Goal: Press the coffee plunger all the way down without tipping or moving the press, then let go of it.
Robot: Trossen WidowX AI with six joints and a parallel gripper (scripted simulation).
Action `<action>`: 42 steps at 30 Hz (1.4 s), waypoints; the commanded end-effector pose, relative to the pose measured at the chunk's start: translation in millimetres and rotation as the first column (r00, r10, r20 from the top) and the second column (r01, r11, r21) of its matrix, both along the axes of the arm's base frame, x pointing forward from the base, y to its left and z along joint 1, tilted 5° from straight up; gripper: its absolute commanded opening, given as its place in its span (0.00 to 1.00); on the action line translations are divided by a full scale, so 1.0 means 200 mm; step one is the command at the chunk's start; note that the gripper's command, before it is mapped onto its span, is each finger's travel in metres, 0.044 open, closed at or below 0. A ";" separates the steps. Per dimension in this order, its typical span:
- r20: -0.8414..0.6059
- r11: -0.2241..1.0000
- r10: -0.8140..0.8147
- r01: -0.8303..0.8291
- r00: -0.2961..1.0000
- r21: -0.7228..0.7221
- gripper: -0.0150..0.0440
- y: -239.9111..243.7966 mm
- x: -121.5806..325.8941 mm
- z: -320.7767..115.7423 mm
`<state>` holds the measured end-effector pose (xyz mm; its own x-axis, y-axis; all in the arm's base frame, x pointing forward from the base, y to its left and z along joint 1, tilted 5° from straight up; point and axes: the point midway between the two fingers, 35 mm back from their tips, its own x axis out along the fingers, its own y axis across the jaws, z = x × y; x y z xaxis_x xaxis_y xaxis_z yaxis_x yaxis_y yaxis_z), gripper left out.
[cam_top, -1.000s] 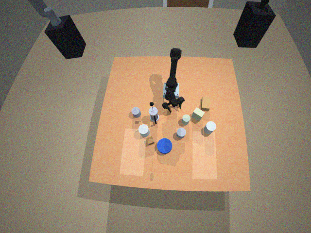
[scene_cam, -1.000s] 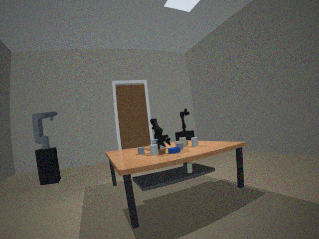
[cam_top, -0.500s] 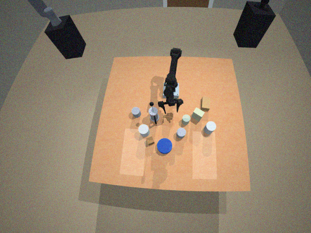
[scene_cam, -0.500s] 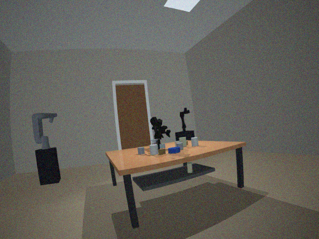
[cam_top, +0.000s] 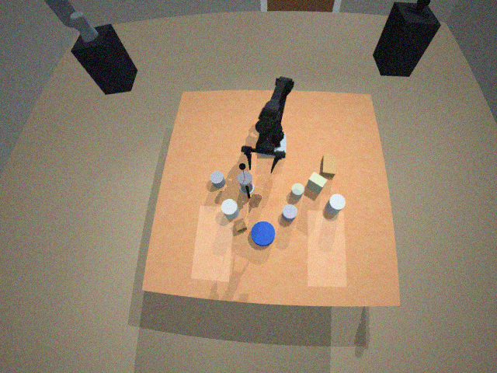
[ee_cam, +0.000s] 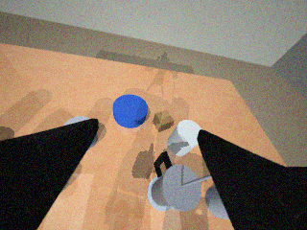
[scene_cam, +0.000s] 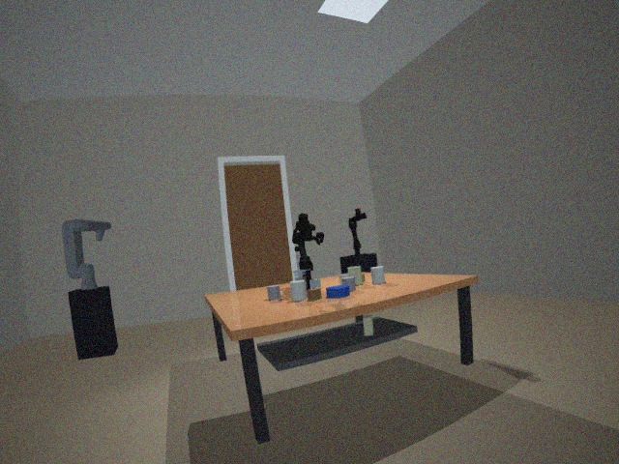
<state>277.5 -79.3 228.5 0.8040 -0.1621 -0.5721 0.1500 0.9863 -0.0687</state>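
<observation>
The coffee press (cam_top: 245, 181) stands on the table (cam_top: 361, 256), with the gripper (cam_top: 261, 162) up above the table just behind it and a bit to one side, fingers wide apart and holding nothing. A cup (cam_top: 217, 178) stands beside the press, another cup (cam_top: 229, 207) stands in front of it, and a small block (cam_top: 240, 225) sits next to a flat round disc (cam_top: 262, 232) nearer the front edge.

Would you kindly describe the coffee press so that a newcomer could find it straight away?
Start at the orange table and find the black arm's open hand. Just in front of it, to one side, stands the coffee press, a pale grey cylinder. Unlike the plain cylinders around it, a thin rod with a black knob rises from its top.
</observation>
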 end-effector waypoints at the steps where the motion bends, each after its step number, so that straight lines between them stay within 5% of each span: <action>1: 0.008 0.996 -0.090 0.090 0.996 0.002 1.00 -0.08 -0.04 0.08; 7: 0.022 0.920 -0.391 0.390 0.920 0.045 1.00 -0.28 -0.25 0.34; 18: 0.023 0.917 -0.398 0.397 0.917 0.046 1.00 -0.28 -0.27 0.04; 42: 0.025 0.916 -0.401 0.400 0.916 0.046 1.00 -0.35 -0.16 -0.04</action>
<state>241.9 -147.4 224.0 0.6970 -0.4529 -0.5559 0.5344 0.8450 -0.0185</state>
